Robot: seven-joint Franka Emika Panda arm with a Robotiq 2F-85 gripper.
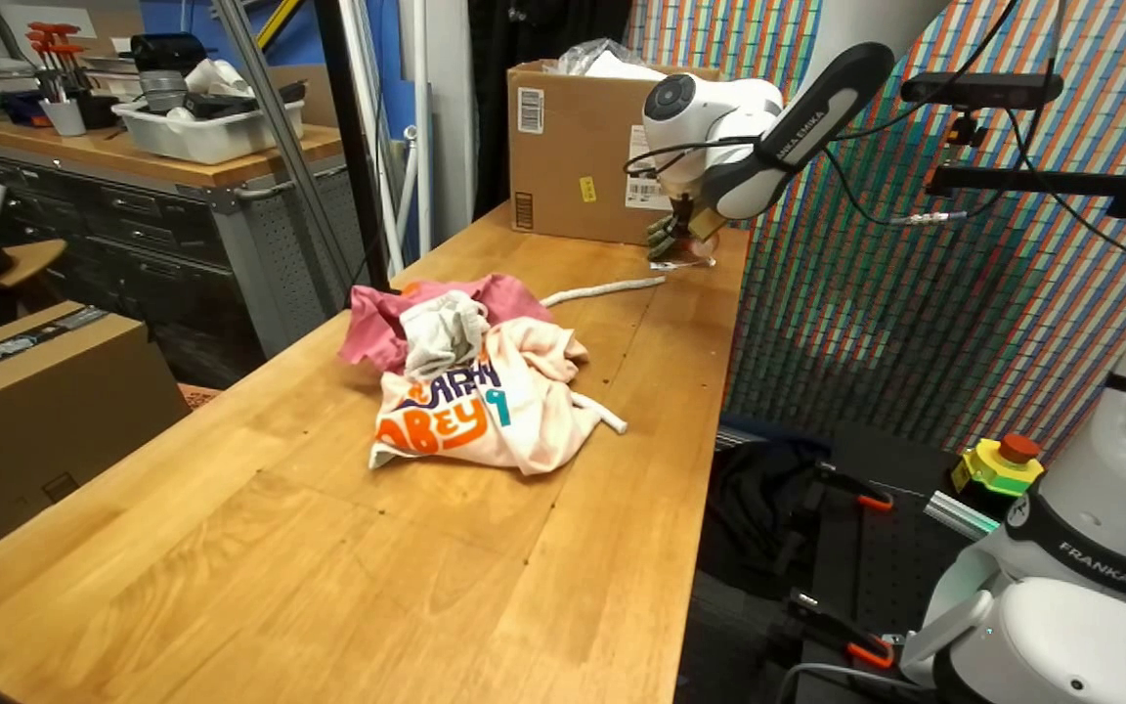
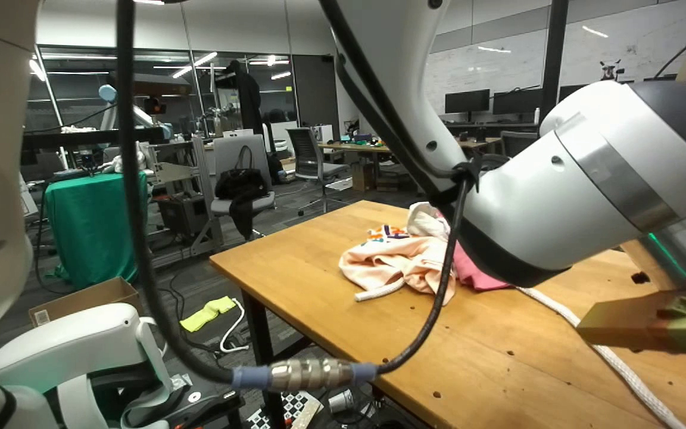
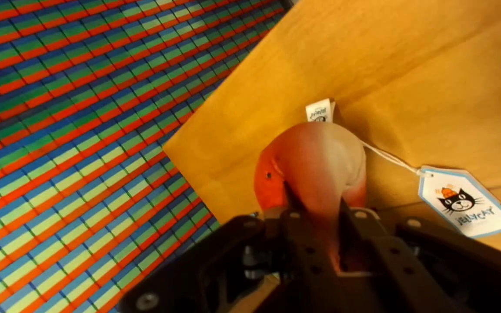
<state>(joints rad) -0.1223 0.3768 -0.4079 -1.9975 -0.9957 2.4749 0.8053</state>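
The fingers [image 3: 298,239] were closed on the toy [image 3: 309,152], pinching it at a corner of the worktop [image 3: 442,78], near the box [image 1: 573,147]; whether it rested there or hung just above was unclear. Setting the toy down looked like the step in hand. The next move seemed to call for letting go of the toy, the tag [image 3: 468,202] clear of snags.
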